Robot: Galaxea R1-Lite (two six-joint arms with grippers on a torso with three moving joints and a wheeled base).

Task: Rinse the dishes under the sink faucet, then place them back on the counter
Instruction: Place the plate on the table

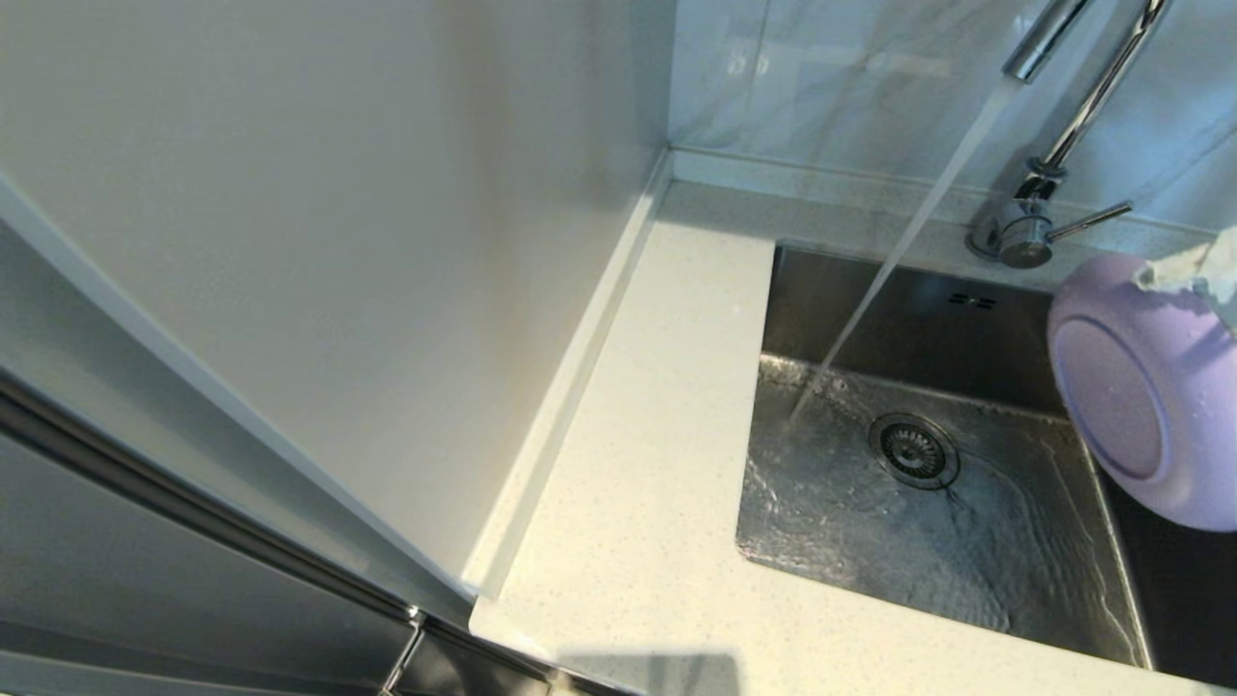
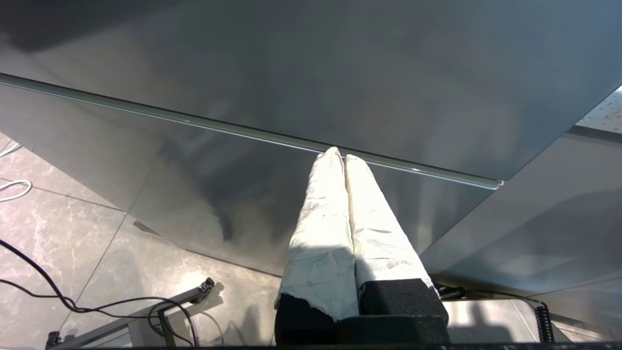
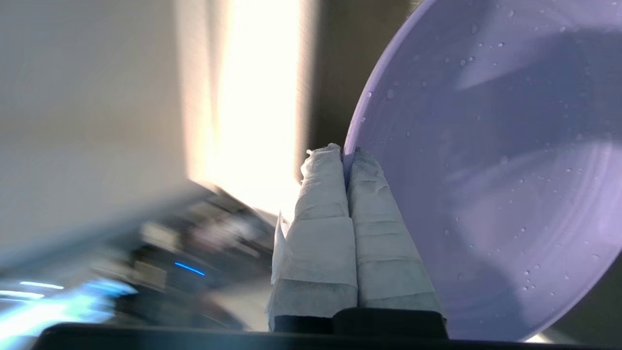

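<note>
So we held the lilac plate (image 3: 486,170) tight by its rim in our right gripper (image 3: 347,155), over the sink's (image 1: 966,319) right edge. Drops showed; maybe rinsed already. The counter (image 1: 638,464) came next.

Lighting and picture quality, as I read them from my station.

Head view: bright, even daylight with a warm cast on the counter (image 1: 638,464); cooler tone on the far wall. Sharp focus throughout. Chrome faucet (image 1: 1053,145) carries hard highlights. Running water glints on the sink (image 1: 928,541) floor. A soft grey shadow sits at the counter's near edge.

Left wrist view: dim grey cabinet panels, soft reflections; my left gripper (image 2: 340,158) is strongly lit, nearly overexposed, and casts a shadow on the panel.

Right wrist view: heavy motion blur across the background, a blown-out white band of glare; the plate (image 3: 486,170) stays fairly sharp, droplets visible, shadow bands across it.
</note>
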